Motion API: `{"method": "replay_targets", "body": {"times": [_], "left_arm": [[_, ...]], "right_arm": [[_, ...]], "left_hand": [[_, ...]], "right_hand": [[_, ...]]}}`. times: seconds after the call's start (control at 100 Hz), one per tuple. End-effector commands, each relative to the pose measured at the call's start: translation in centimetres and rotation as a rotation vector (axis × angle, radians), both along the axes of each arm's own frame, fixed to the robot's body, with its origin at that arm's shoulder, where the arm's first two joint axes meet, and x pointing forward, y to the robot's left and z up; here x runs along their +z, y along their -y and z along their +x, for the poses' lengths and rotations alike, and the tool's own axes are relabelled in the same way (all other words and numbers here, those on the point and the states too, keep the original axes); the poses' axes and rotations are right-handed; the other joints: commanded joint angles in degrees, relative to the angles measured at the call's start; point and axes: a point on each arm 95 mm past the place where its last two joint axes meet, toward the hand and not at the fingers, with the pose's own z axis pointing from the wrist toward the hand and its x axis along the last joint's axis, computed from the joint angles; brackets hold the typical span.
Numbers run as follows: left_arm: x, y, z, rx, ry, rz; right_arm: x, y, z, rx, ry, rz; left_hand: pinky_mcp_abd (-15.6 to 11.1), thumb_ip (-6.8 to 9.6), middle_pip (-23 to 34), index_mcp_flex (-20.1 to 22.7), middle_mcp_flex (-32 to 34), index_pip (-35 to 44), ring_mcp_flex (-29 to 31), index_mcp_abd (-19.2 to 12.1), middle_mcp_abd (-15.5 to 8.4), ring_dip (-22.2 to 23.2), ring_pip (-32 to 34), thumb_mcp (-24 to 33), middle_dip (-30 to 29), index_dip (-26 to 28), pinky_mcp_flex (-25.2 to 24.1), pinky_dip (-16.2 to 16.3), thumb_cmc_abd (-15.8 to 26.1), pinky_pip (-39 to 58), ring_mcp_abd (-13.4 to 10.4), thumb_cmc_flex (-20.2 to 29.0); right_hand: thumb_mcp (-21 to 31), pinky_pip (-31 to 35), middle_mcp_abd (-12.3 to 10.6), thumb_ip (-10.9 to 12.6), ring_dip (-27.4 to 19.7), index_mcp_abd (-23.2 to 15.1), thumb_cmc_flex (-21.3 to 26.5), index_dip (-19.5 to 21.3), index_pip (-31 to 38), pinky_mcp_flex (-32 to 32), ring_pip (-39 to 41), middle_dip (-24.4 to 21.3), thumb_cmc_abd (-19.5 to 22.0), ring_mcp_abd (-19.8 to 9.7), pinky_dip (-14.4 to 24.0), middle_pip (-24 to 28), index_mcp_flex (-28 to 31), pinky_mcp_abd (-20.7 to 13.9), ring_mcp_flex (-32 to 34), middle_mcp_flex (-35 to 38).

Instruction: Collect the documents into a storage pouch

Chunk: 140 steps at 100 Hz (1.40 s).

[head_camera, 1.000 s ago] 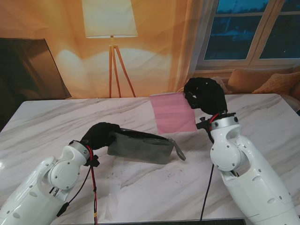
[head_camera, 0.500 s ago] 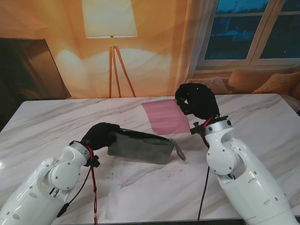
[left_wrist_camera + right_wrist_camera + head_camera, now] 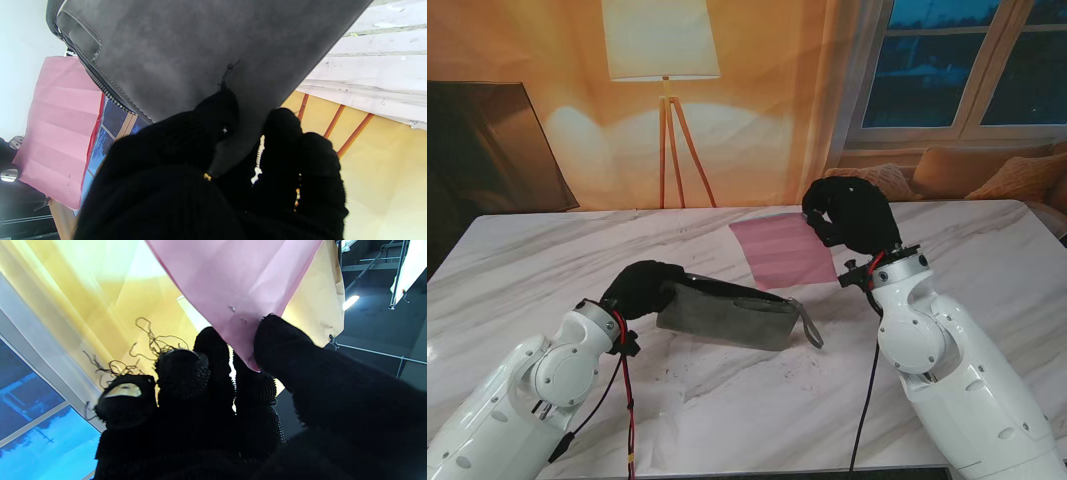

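Note:
A grey felt pouch point(image 3: 727, 312) is held up over the middle of the marble table, its zipper edge facing away from me and a strap loop point(image 3: 810, 327) at its right end. My left hand point(image 3: 639, 287), in a black glove, is shut on the pouch's left end; the left wrist view shows the pouch point(image 3: 200, 50) pinched between thumb and fingers point(image 3: 293, 140). My right hand point(image 3: 852, 215) is shut on a corner of a pink creased paper sheet point(image 3: 782, 250), held above the table beyond the pouch. In the right wrist view the sheet point(image 3: 233, 276) is gripped by thumb and fingers point(image 3: 283, 340).
The white marble table point(image 3: 557, 260) spreads to both sides. A floor lamp on a tripod point(image 3: 665, 90) stands behind the table, with a dark panel at the far left and a window with a cushioned sofa at the far right.
My right hand has carried the pink sheet to the left and nearer the pouch, then eased slightly back. The left hand and pouch have stayed put.

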Motion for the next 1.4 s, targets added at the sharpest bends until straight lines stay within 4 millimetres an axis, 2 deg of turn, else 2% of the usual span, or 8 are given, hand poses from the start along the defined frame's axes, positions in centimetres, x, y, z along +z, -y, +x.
{"method": "replay_targets", "body": {"times": [0.0, 0.17, 0.43, 0.71, 0.96, 1.39], "left_arm": [[-0.2, 0.3, -0.1, -0.012, -0.001, 0.008], [-0.4, 0.6, -0.2, -0.026, 0.005, 0.029], [-0.5, 0.8, -0.2, -0.036, 0.011, 0.033], [-0.3, 0.8, -0.2, -0.029, -0.012, 0.015], [-0.3, 0.9, -0.2, -0.005, -0.027, 0.004], [-0.2, 0.9, -0.2, 0.009, -0.028, -0.008]], "right_arm": [[0.5, 0.0, -0.4, 0.008, 0.016, -0.007], [0.9, 0.0, -1.1, 0.028, 0.042, -0.007], [0.6, -0.7, -1.5, 0.054, 0.049, -0.013], [0.7, -1.3, -1.4, 0.062, 0.04, -0.007], [1.3, -1.1, -1.3, 0.056, 0.055, -0.008], [1.8, -1.1, -1.4, 0.06, 0.078, -0.007]], "left_hand": [[-2.9, -0.76, 1.4, 2.9, 1.8, 4.9, 2.1, 1.0, -1.2, -0.7, -0.4, 1.7, 0.6, 0.8, -0.3, 0.7, 1.4, -0.1, 3.4, 1.8], [-2.9, -0.47, 2.0, 3.8, 1.6, 6.6, 2.8, 0.9, -1.9, 0.2, -0.8, 2.5, 2.0, 3.9, 0.0, 0.7, 1.4, 0.3, 3.7, 3.3], [-2.2, -0.3, 4.0, 4.2, 2.2, 6.5, 4.3, 1.0, -0.6, 2.0, 2.6, 2.2, 3.7, 6.1, 1.3, 2.0, 1.4, 2.0, 3.6, 3.4], [-1.2, -0.13, 7.2, 3.4, 3.6, 6.9, 6.3, 1.9, 1.6, 3.4, 7.1, 4.5, 5.0, 6.3, 2.6, 4.6, 0.3, 3.3, 3.0, 1.7], [-0.2, -0.01, 10.9, 2.3, 5.0, 8.6, 8.5, 3.1, 3.3, 4.3, 11.4, 6.9, 5.8, 5.9, 4.6, 7.2, -0.5, 5.0, 2.7, -0.1], [0.2, 0.07, 12.5, 2.4, 5.4, 9.3, 9.4, 3.3, 3.5, 4.1, 12.4, 7.7, 5.1, 5.5, 5.6, 8.2, -0.6, 5.3, 2.8, -0.6]], "right_hand": [[1.9, 1.4, 0.8, 1.5, 0.6, -7.7, 1.6, 2.3, 2.0, 0.8, -0.4, 0.7, 2.5, -3.9, -0.9, -0.2, 2.3, -2.1, 1.2, 2.5], [1.9, 1.3, 0.7, 1.5, 0.7, -7.8, 1.6, 2.3, 2.0, 0.8, -0.4, 0.9, 2.5, -3.9, -0.9, -0.2, 2.3, -2.1, 1.2, 2.6], [1.8, 0.9, 0.6, 1.5, 0.9, -8.0, 1.5, 2.4, 2.0, 1.2, -0.5, 1.1, 2.6, -3.9, -0.9, -0.5, 2.3, -2.3, 1.2, 2.6], [1.7, 0.8, 0.6, 1.5, 1.0, -7.9, 1.5, 2.4, 2.0, 1.2, -0.5, 1.3, 2.6, -3.9, -0.8, -0.6, 2.2, -2.3, 1.2, 2.6], [1.7, 0.8, 0.6, 1.5, 1.0, -8.0, 1.5, 2.4, 2.0, 1.2, -0.5, 1.3, 2.7, -3.9, -0.7, -0.6, 2.2, -2.3, 1.2, 2.5], [1.6, 0.8, 0.4, 1.5, 1.0, -8.2, 1.5, 2.5, 2.0, 1.2, -0.7, 1.4, 2.8, -4.0, -0.7, -0.6, 2.1, -2.3, 1.2, 2.5]]}}
